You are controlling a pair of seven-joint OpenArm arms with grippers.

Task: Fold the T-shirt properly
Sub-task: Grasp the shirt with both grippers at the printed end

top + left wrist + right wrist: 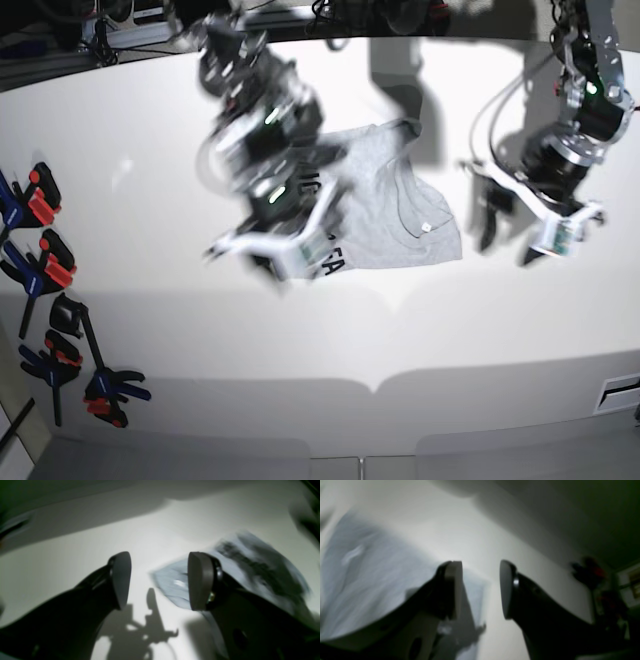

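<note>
The T-shirt (390, 200) lies crumpled in the middle of the white table (150, 150), light grey with black lettering at its lower left edge and a small white neck tag. My right gripper (250, 258) hovers, motion-blurred, over the shirt's left part. In the right wrist view the right gripper (480, 590) is open with nothing between its fingers, and the T-shirt (370, 580) is below and to its left. My left gripper (510, 245) hangs open above bare table, right of the shirt. The left gripper (160, 580) holds nothing; the T-shirt (250, 565) lies behind its right finger.
Several black clamps (40, 270) with red and blue grips lie along the table's left edge. The shadow near the table's front edge (370, 385) has a shallow notch. Cables and equipment (120, 25) stand behind the far edge.
</note>
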